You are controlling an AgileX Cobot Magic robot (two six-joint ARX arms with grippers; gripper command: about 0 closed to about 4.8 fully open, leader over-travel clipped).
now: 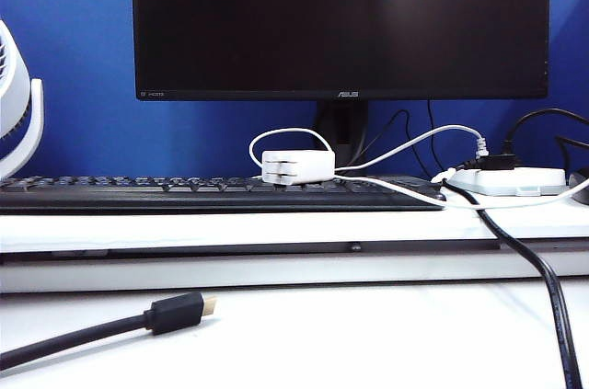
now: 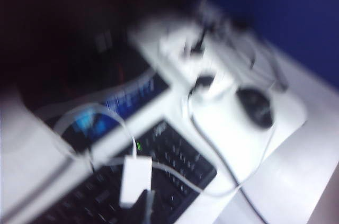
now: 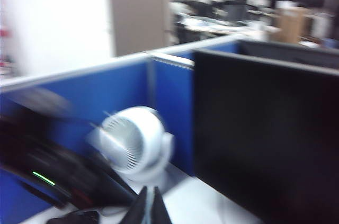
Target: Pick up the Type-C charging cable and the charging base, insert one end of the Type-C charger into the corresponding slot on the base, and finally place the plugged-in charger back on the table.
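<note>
Left wrist view, all blurry: left hand at the edge of the picture, dark tips pressed together, holding nothing, well back from and high above the charging base. Base a small white box lying on the black keyboard. Thin white Type-C charging cable looping away from the base, over the keys and onto the white bench. Farther off, a dark mouse on the bench, with the blue wall behind.

Right wrist view, blurry too: right hand low in the picture, tips shut tight in a point, nothing between them. Past the tips, a white fan standing by the blue wall. Beside the fan, the big black monitor.

Exterior view: no hand to see at all. Charging base on the keyboard, up on the raised shelf, just under the monitor. White cable curling up behind the base, another stretch running off to the right toward the white power strip. Down on the lower bench, a thick black cable with a gold tip, well apart from the base. Part of the white fan at the left edge.
</note>
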